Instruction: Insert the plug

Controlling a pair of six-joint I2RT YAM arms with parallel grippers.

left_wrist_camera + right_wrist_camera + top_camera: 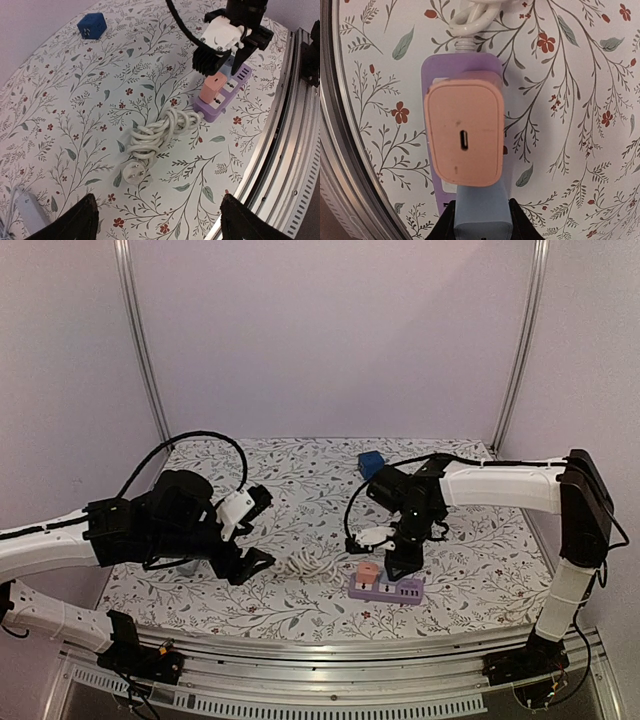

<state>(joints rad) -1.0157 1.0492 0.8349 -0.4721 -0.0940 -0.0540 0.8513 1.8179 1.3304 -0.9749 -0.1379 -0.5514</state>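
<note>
The light blue plug [482,212] is being cut off by the bottom edge of the right wrist view. Its prongs are being hidden, so whether it is seated cannot be told. It is being gripped between the closed fingers of the right gripper [482,227], just right of the pink plug [464,132] on the purple power strip [431,72], lower right of centre in the top view. The left gripper [157,212] is being held wide open above the white cord [160,130].
</note>
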